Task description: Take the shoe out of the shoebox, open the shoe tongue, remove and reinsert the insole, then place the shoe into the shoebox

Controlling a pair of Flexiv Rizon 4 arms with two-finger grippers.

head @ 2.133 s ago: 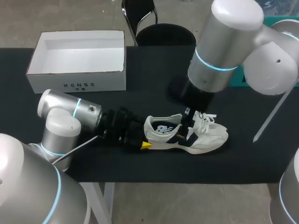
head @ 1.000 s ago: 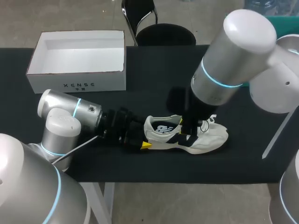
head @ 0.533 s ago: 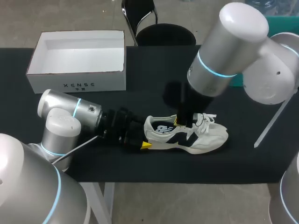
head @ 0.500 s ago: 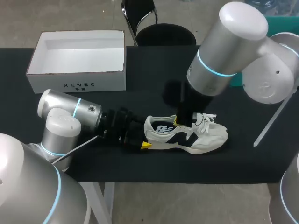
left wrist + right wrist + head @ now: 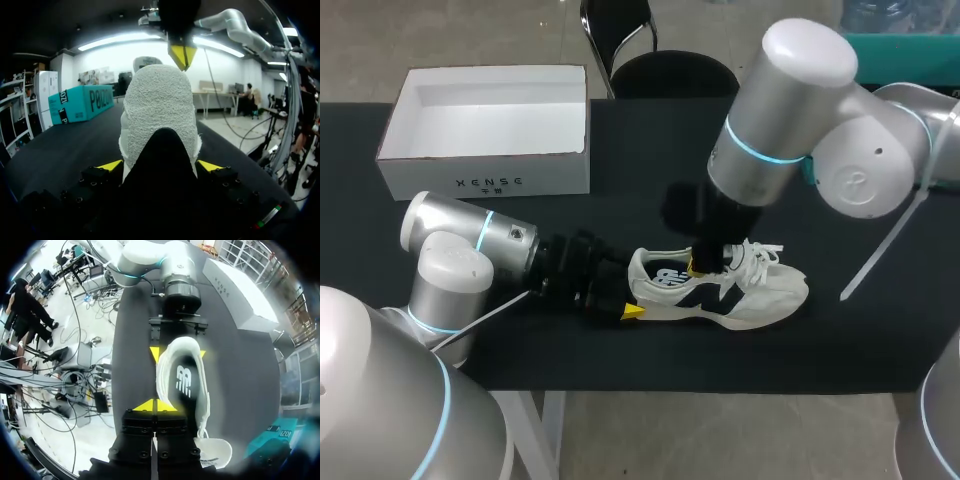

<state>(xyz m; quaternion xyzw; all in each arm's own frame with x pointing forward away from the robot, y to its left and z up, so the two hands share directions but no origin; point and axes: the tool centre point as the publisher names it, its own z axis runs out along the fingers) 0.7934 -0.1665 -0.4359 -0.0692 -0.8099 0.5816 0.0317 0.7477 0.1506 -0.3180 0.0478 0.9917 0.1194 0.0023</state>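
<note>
So here's where you're at: the shoe (image 5: 750, 290) is out of the shoebox (image 5: 485, 172) and standing on its sole on the black table (image 5: 640, 205), toe pointing away from your left arm and well apart from the box, which sits open with nothing in it. Your left gripper (image 5: 628, 297) is clamped on the heel, one yellow finger on each side of it (the left wrist view shows this best, with the fuzzy heel counter sitting right between the tips). Your right gripper (image 5: 697, 266) hangs just over the shoe's opening near the collar, tips pressed together, and I can't see anything pinched between them. From the right wrist view, the insole (image 5: 184, 382) is lying flat inside the shoe, logo up. So the first step looks done to me. The tongue I honestly can't judge, since the right arm covers that part from above and only the laces (image 5: 765, 252) poke out past it. My guess is you're about to go in for the insole, though I can't tell from this whether it's already been out and back. Either way, putting the shoe in the box is left.
</note>
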